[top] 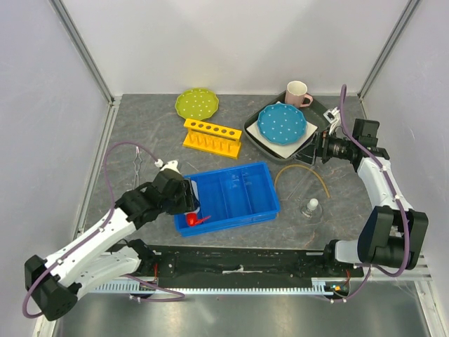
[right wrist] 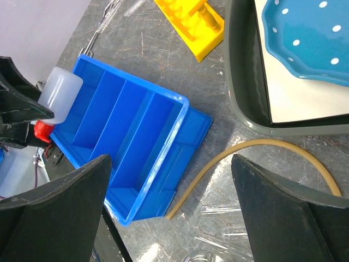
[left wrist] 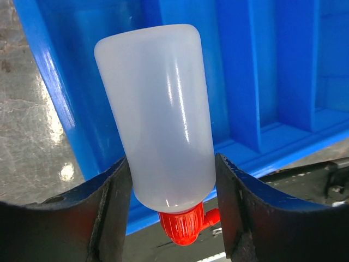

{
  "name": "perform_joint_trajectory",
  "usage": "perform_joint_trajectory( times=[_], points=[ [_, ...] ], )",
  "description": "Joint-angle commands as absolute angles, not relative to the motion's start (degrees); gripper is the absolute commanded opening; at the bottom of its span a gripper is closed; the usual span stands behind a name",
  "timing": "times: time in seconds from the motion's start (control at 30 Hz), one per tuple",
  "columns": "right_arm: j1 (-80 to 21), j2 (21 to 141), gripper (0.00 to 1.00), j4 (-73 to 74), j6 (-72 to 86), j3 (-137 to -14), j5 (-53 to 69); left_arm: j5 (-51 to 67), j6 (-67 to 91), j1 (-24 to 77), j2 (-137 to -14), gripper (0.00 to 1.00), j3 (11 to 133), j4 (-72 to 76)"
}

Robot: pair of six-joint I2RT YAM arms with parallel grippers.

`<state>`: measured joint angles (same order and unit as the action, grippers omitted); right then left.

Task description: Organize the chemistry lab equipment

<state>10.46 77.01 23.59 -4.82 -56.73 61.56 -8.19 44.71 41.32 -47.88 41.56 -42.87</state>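
My left gripper (left wrist: 172,183) grips the squeeze bottle (left wrist: 158,109) over the blue tray (top: 238,184). My right gripper (right wrist: 172,210) gapes empty. The tubing (top: 302,168), flask (top: 311,208) and tongs (top: 137,163) wait outside the tray.

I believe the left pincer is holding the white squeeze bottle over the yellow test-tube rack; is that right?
Not quite: the left pincer holds the white squeeze bottle over the blue divided tray, not the yellow test-tube rack, which stands further back. The top external view shows it.
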Motion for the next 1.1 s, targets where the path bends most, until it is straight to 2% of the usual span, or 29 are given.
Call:
perform_joint_trajectory(
  times=[0.0, 0.07, 0.1, 0.17, 0.2, 0.4, 0.5, 0.73, 0.9, 1.07],
  points=[
    [10.55, 77.78, 0.98, 24.26, -7.73, -58.97, 62.14, -6.06, 39.82, 39.38, -50.53, 0.24, 41.31, -42.36],
    [10.55, 77.87, 0.98, 24.35, -7.82, -58.98, 62.14, -6.50, 39.72, 38.76, -51.41, 0.33, 40.61, -42.19],
    [10.55, 77.78, 0.98, 24.43, -7.91, -59.06, 62.23, -7.03, 39.81, 38.41, -51.59, 0.44, 40.43, -42.27],
    [10.55, 77.78, 0.98, 24.52, -8.09, -58.98, 62.40, -6.86, 39.55, 38.15, -51.94, 0.55, 40.08, -42.28],
    [10.55, 77.78, 0.98, 24.61, -8.35, -59.06, 62.58, -6.77, 39.55, 38.14, -52.03, 0.65, 40.17, -42.28],
    [10.55, 77.78, 0.98, 25.14, -9.14, -59.06, 62.84, -6.94, 39.02, 37.79, -52.03, 0.84, 41.57, -42.98],
    [10.55, 77.78, 0.98, 25.75, -10.10, -59.15, 62.93, -7.03, 38.06, 37.36, -52.03, 0.87, 42.80, -43.86],
    [10.46, 77.08, 0.98, 30.31, -16.51, -60.55, 60.92, -7.03, 30.17, 37.00, -50.19, 0.89, 47.54, -43.77],
    [10.20, 75.06, 0.98, 36.99, -26.09, -61.78, 54.59, -8.52, 19.54, 36.56, -50.01, 0.98, 51.24, -38.95],
    [10.20, 72.34, 0.98, 44.71, -39.78, -61.53, 50.71, -9.31, 10.21, 35.77, -50.10, 1.00, 50.63, -32.53]
  ],
)
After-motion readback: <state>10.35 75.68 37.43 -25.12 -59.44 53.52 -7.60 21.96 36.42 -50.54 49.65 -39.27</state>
